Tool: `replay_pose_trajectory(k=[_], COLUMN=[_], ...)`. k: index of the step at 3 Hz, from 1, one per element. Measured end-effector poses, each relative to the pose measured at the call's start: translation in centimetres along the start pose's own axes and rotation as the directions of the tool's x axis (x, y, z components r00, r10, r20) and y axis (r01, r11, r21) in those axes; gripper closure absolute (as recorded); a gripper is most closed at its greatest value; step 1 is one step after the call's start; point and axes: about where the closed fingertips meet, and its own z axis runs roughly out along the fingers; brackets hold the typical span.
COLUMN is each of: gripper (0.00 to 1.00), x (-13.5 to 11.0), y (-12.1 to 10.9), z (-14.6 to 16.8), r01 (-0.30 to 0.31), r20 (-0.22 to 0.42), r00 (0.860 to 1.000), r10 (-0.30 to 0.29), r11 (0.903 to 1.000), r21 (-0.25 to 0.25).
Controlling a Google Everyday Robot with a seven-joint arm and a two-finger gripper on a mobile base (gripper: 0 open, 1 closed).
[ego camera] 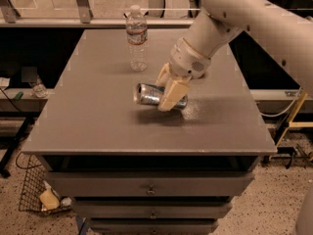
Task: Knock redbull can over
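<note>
The redbull can (148, 94), silver and blue, lies on its side near the middle of the grey table (93, 116), its top end pointing left. My gripper (161, 95) comes down from the upper right on the white arm. Its two cream fingers straddle the can's body, one behind and one in front, closed against it. The right end of the can shows just beyond the front finger (170, 94).
A clear plastic water bottle (137, 38) stands upright at the back of the table, behind and left of the can. Drawers (151, 187) sit under the tabletop. A wire basket (36, 195) stands on the floor at the lower left.
</note>
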Motion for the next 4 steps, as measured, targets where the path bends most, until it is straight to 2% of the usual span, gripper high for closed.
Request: replay_pose_trajectory(k=[1, 4], gripper=[1.0, 0.36], x=[-0.65, -0.83], y=[0.79, 0.47], z=[2.49, 2.86], r01=[0.027, 0.029], r20=[-0.041, -0.037], r00=[0.999, 0.999], r10=[-0.03, -0.031], r11=[0.9977, 0.9981], r21=[-0.062, -0.055])
